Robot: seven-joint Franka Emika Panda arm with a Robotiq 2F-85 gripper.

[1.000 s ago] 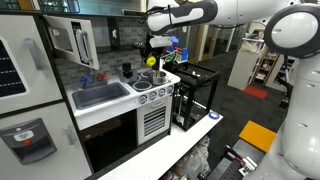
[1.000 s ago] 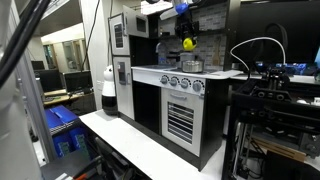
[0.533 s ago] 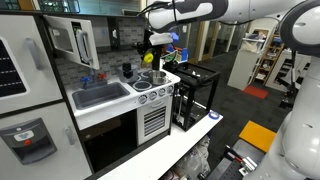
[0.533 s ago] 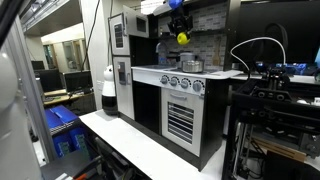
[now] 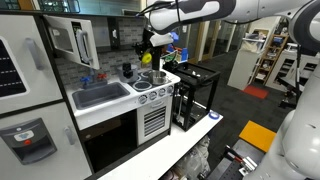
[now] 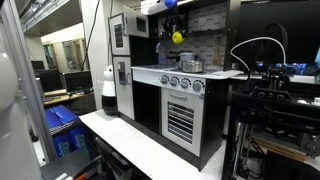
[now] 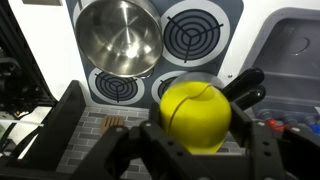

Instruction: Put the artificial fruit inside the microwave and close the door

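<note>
My gripper (image 5: 148, 50) is shut on the artificial fruit (image 5: 147, 58), a small bright yellow ball, and holds it in the air above the stove top (image 5: 152, 88). In the wrist view the fruit (image 7: 195, 113) fills the space between the dark fingers (image 7: 247, 92), over the burners. The microwave (image 5: 60, 36) hangs at the upper left of the toy kitchen, well left of the gripper. Its white-framed door (image 5: 84, 43) with the dark window stands swung open. In an exterior view the fruit (image 6: 177, 37) hangs near the kitchen's upper cabinets.
A steel pot (image 7: 118, 38) sits on a front burner below the gripper, also seen as the pot (image 5: 148, 77). A sink (image 5: 100, 95) lies left of the stove, with the white oven (image 5: 108, 140) beneath. A black frame (image 5: 195, 95) stands right of the kitchen.
The gripper has carried the yellow fruit a little to the left and slightly upward, toward the microwave side. The grip stays shut.
</note>
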